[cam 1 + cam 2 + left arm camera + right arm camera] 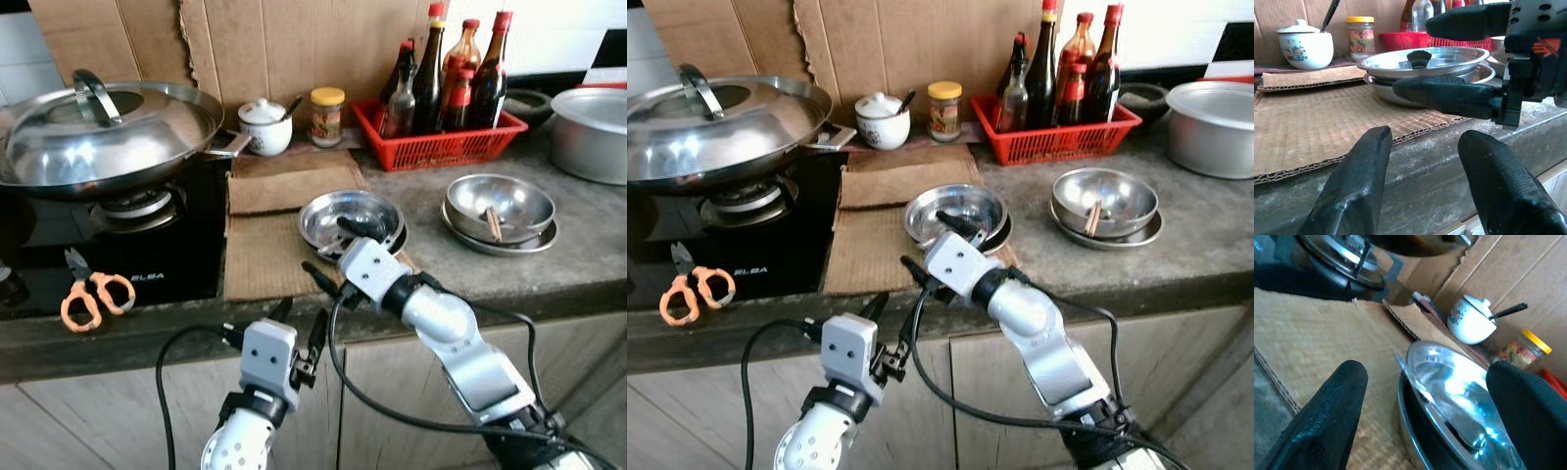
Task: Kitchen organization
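Right hand (331,249) at near-left rim of stacked steel bowls (351,217), fingers apart, straddling the rim, nothing gripped. Bowls lying centre of counter (588,250), partly on corrugated cardboard (265,250). Left hand (299,328) at counter's near edge, fingers spread, empty. Far right: red basket (431,145) of sauce bottles. Right of stacked bowls: more steel bowls (498,208). Left: lidded wok (103,132) on stove; orange scissors (90,294) near.

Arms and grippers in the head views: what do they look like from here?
Both arms are silver metal with black joint collars. Each ends in a pale grey boxy wrist block carrying two long black textured fingers: the left gripper and the right gripper. Loose black cables loop from each wrist. The left forearm shell is perforated with small holes.
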